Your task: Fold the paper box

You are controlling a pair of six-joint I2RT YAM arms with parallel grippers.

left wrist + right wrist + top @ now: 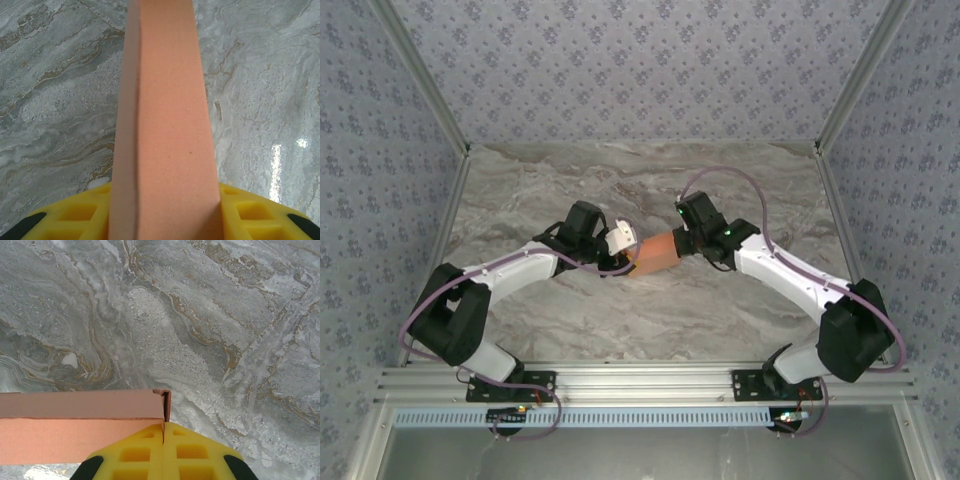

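The paper box (655,253) is a salmon-orange flat rectangular box held above the marble table between both arms. My left gripper (626,241) is shut on its left end. In the left wrist view the box (162,115) runs straight away from the camera, clamped between the yellow fingers (75,216) of the left gripper (165,212). My right gripper (686,240) holds the right end. In the right wrist view its yellow fingers (135,452) are pressed together at the right gripper (164,426), pinching the thin end flap of the box (75,425).
The marble table (650,320) lies below, fenced by patterned walls at the back and sides. An aluminium rail (640,385) with both arm bases runs along the near edge.
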